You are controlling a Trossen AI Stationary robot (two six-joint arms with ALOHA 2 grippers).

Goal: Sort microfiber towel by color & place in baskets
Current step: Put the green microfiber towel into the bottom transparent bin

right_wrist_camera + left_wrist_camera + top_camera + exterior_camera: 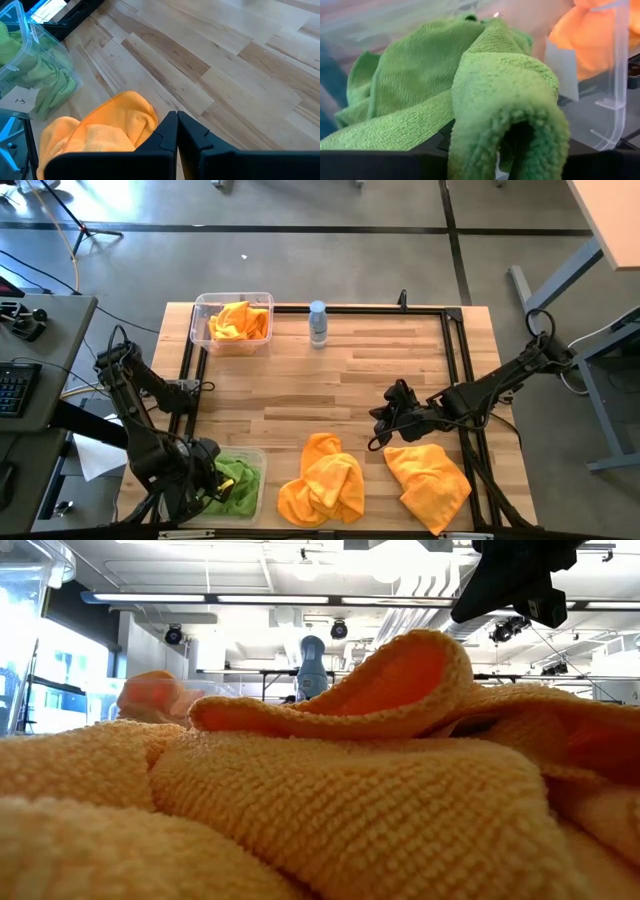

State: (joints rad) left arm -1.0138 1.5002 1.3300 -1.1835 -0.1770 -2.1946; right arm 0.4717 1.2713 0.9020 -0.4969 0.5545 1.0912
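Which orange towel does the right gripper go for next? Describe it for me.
On the wooden table, look along the near edge: two orange cloths lie loose. Likely the flatter towel, just below the right gripper; the other one is bunched, nearer the green bin.

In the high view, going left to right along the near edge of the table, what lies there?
Clear basket holding a green towel with the left gripper at it → crumpled orange towel → flatter orange towel.
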